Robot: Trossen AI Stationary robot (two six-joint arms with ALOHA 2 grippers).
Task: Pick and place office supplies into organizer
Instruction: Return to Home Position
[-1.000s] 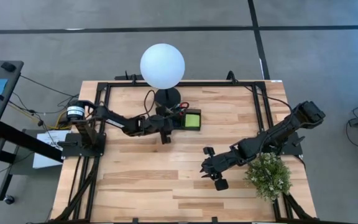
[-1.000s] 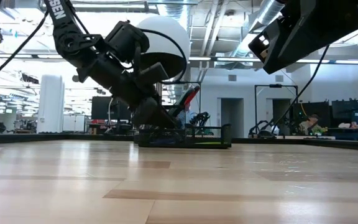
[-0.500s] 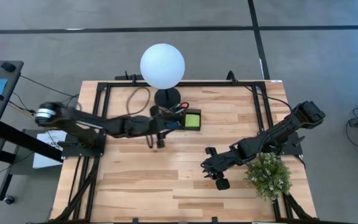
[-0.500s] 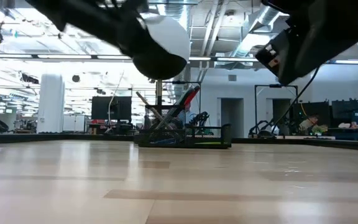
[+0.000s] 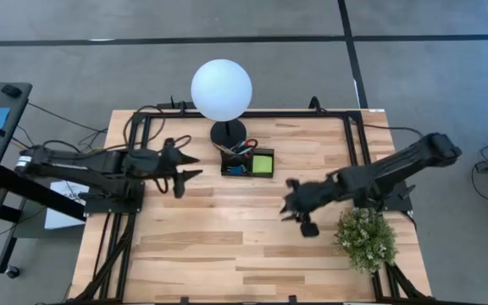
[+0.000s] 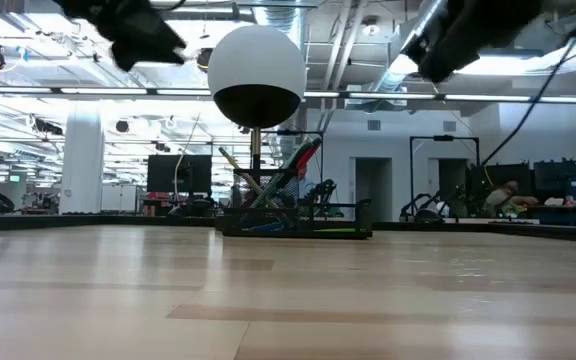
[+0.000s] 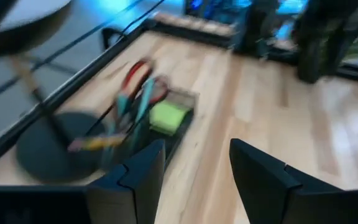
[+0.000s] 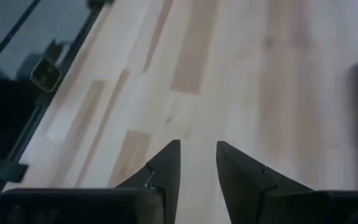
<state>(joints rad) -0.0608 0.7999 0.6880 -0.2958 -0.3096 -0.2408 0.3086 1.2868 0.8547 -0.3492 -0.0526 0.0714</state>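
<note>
Matte black, jointed left arm (image 5: 91, 162) and right arm (image 5: 388, 169); the left gripper (image 7: 197, 149) has dark, wedge-shaped fingers (image 7: 263, 180).

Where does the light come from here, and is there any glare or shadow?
Low view: bright ceiling lights behind turn the left hand and right hand, both up above the table, into dark shapes; the globe lamp is white above, shadowed below. High view: even light, hardly any shadows on the wood.

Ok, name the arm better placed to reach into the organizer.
Likely left. The left gripper hangs open close to the organizer, facing it; the right gripper is farther off, near the potted plant.
</note>
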